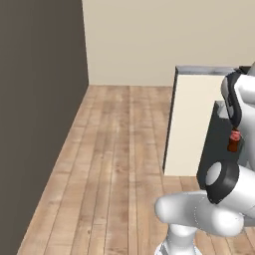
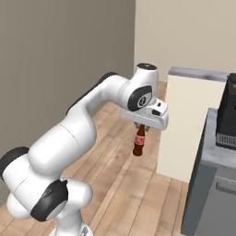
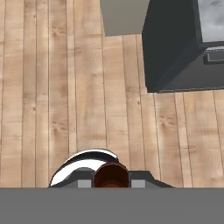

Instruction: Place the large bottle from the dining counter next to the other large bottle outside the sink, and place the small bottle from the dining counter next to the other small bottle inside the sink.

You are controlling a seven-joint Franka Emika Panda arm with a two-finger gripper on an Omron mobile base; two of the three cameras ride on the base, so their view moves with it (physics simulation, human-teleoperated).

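My gripper (image 2: 140, 126) is shut on the neck of the small bottle (image 2: 138, 142), a dark brown cola-style bottle with a red label. The bottle hangs upright under the hand, high above the wooden floor. In the left base view the small bottle (image 1: 233, 141) shows at the right edge, partly behind my arm. From the hand view I look straight down on its brown top (image 3: 111, 174), held between the two fingertips. The sink, the dining counter and the other bottles are out of view.
A beige cabinet side panel (image 2: 184, 131) stands just right of the bottle. Beside it is a dark grey unit (image 2: 200, 193) with a grey top and a black appliance (image 2: 228, 115). A dark wall (image 1: 35, 124) runs along the left. Wooden floor (image 1: 114, 164) lies open between them.
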